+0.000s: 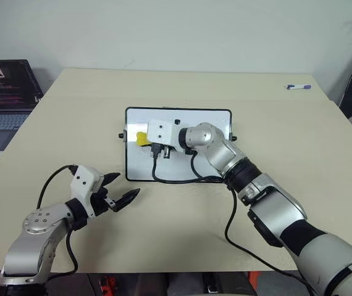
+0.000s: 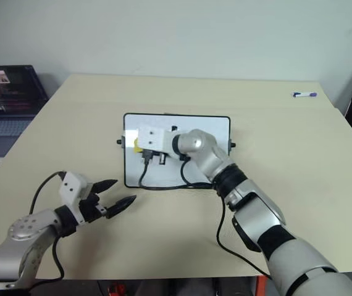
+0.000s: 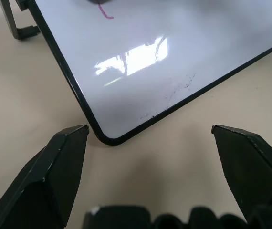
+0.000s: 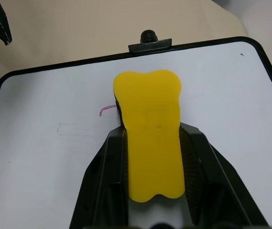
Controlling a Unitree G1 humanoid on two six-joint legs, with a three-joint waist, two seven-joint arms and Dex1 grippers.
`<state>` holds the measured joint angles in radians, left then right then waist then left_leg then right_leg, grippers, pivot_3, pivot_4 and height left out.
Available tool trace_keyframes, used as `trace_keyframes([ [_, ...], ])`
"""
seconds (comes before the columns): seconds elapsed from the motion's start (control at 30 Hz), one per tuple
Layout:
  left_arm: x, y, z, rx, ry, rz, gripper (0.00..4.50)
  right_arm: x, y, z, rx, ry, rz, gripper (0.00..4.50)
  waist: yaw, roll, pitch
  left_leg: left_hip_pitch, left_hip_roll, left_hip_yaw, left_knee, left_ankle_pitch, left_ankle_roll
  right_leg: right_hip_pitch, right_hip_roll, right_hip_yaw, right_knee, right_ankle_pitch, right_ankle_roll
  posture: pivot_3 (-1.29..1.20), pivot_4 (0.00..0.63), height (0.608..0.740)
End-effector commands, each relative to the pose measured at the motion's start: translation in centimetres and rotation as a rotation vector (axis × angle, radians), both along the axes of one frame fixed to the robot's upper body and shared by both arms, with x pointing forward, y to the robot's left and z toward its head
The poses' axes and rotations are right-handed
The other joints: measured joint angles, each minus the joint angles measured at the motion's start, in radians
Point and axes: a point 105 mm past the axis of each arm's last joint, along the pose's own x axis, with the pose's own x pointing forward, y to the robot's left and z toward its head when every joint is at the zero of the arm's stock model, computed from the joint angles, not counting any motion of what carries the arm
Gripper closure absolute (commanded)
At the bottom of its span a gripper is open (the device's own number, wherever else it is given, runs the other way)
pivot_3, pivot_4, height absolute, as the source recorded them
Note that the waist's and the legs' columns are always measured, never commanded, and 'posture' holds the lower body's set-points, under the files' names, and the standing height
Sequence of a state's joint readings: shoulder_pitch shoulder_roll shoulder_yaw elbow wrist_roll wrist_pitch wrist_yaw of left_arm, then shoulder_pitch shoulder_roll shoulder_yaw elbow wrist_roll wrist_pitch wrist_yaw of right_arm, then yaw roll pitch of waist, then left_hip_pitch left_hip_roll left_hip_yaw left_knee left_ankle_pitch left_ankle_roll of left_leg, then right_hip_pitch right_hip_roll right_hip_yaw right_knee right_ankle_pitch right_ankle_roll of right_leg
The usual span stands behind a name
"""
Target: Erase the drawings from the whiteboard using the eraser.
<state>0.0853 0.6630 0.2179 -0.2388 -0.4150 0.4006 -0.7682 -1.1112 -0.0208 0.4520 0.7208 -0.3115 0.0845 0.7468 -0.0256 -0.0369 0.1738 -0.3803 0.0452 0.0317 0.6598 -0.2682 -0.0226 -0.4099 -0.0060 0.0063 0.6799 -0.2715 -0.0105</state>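
The whiteboard (image 1: pixel 210 120) lies flat in the middle of the table, black-framed with small knobs on its short sides. My right gripper (image 4: pixel 152 138) is shut on the yellow eraser (image 4: pixel 148 95) and holds it over the board's left part, near the knob on that short side. One short purple stroke of the drawings (image 4: pixel 108 109) shows just beside the eraser; faint smudges mark the white surface around it. My left gripper (image 1: pixel 125 185) hangs open over the bare table, close to the board's near left corner (image 3: pixel 108 139), with nothing between its fingers.
A white marker pen with a purple cap (image 1: pixel 298 87) lies at the table's far right. A laptop (image 1: pixel 3 92) stands open beyond the table's left edge. A black cable (image 1: pixel 176 180) from my right arm trails over the board's near edge.
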Motion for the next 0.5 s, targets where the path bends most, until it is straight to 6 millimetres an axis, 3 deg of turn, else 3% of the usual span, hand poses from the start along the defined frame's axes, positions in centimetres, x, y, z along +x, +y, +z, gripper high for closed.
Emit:
trace_keyframes([
  [0.03, 0.0, -0.4, 0.4, 0.004, -0.034, -0.022, 0.00, -0.2, -2.7, -4.0, -0.136, 0.166, -0.034, 3.40, 0.000, 0.000, 0.000, 0.000, 0.000, 0.000, 0.000, 0.000, 0.000, 0.000, 0.000, 0.000, 0.000, 0.000, 0.000, 0.00, 0.150, 0.740],
  [0.2, 0.1, -0.5, 0.4, 0.002, -0.035, -0.025, 0.00, -1.9, -2.8, -4.9, -0.226, 0.205, 0.058, 3.40, -0.001, 0.000, 0.000, 0.000, 0.000, 0.000, 0.000, 0.000, 0.000, 0.000, 0.000, -0.001, 0.000, 0.000, 0.000, 0.00, 0.150, 0.740],
  [0.4, 0.1, -0.8, 0.5, -0.001, -0.036, -0.030, 0.00, 0.7, -1.5, -1.5, -0.060, 0.041, -0.067, 3.40, -0.004, 0.001, 0.001, 0.000, 0.000, -0.001, 0.000, 0.000, 0.000, 0.000, 0.000, -0.001, 0.001, 0.000, 0.000, 0.00, 0.150, 0.740],
  [0.5, 0.1, -0.9, 0.6, 0.000, -0.037, -0.033, 0.00, 0.8, -1.1, -1.3, -0.049, 0.036, -0.070, 3.40, 0.000, 0.001, 0.001, 0.000, 0.000, -0.001, 0.000, 0.000, 0.000, -0.001, 0.000, -0.002, 0.001, 0.000, 0.000, 0.00, 0.150, 0.740],
])
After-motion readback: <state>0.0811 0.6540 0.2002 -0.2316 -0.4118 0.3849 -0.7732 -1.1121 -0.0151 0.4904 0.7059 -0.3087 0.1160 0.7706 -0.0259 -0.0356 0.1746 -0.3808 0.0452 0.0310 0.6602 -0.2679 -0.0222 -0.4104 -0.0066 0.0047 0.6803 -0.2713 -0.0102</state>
